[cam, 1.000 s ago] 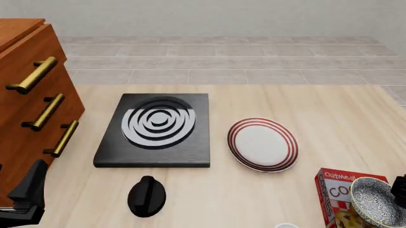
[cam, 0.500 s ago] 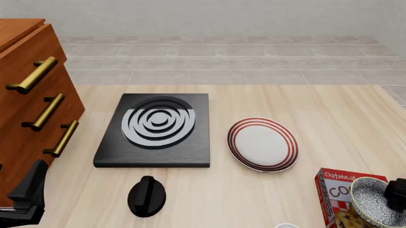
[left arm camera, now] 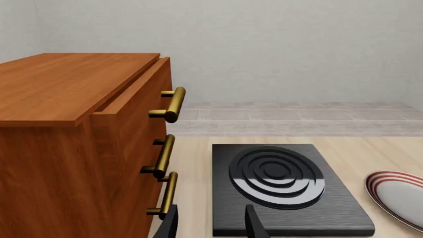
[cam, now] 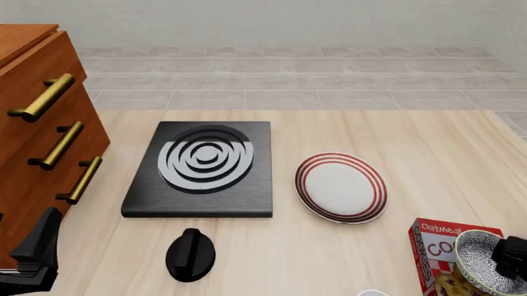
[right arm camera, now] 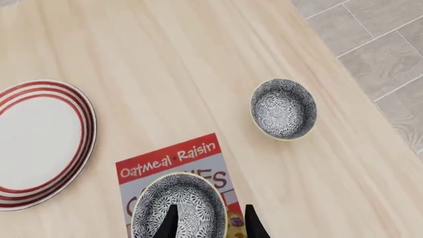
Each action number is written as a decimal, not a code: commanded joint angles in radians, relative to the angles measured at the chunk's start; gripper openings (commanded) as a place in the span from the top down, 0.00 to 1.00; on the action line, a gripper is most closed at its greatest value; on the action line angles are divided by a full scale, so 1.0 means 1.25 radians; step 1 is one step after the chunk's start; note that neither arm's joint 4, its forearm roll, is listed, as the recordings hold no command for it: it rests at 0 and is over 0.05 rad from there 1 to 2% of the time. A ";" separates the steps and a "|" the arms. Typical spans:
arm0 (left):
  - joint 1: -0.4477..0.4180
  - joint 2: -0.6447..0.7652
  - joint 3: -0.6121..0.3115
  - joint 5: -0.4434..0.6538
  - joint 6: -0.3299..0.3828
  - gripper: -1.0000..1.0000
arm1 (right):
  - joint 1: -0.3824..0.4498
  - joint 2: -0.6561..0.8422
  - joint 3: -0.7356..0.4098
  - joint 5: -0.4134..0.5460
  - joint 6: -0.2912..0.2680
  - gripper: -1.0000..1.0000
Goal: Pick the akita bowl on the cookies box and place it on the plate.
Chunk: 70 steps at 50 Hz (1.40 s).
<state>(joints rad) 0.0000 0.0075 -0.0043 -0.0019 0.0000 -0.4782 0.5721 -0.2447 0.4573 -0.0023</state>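
While the speckled dark akita bowl [right arm camera: 180, 208] sat on the red cookies box [right arm camera: 173, 161], the right gripper [right arm camera: 209, 218] had descended, fingers parted astride its rim; grasp seemed imminent; left gripper [left arm camera: 210, 224] open.

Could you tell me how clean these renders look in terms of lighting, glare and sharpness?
Front view: even, soft light, a bright sheen across the stove rings, and the akita bowl cut by the frame edge. Left wrist view: sharp, with the same sheen on the stove. Right wrist view: crisp, the cookies box lettering legible, shadows faint.
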 commanded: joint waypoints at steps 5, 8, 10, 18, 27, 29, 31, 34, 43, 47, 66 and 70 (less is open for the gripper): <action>0.000 0.000 0.000 0.000 0.000 0.00 | -0.001 0.007 0.017 -0.018 -0.003 0.00; 0.000 0.000 0.000 0.000 0.000 0.00 | -0.004 0.011 0.019 -0.023 -0.004 0.00; 0.000 0.000 0.000 0.000 0.000 0.00 | -0.005 0.014 0.020 -0.026 -0.004 0.00; 0.000 0.000 0.000 0.000 0.000 0.00 | -0.005 0.036 0.032 -0.053 -0.007 0.00; 0.000 0.000 0.000 0.000 0.000 0.00 | -0.006 0.059 0.043 -0.083 -0.006 0.00; 0.000 0.000 0.000 0.000 0.000 0.00 | -0.006 0.060 0.045 -0.085 -0.005 0.00; 0.000 0.000 0.000 0.000 0.000 0.00 | -0.006 0.064 0.048 -0.090 -0.004 0.00; 0.000 0.000 0.000 0.000 0.000 0.00 | -0.005 0.068 0.053 -0.095 -0.001 0.00; 0.000 0.000 0.000 0.000 0.000 0.00 | -0.004 0.076 0.059 -0.106 0.000 0.00; 0.000 0.000 0.000 0.000 0.000 0.00 | -0.005 0.090 0.068 -0.124 0.002 0.00; 0.000 0.000 0.000 0.000 0.000 0.00 | -0.003 0.128 0.088 -0.171 0.002 0.00; 0.000 0.000 0.000 0.000 0.000 0.00 | -0.004 0.139 0.093 -0.184 0.003 0.00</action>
<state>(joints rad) 0.0000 0.0075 -0.0043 -0.0019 0.0000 -0.4836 0.7211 -0.1411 0.2576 -0.0004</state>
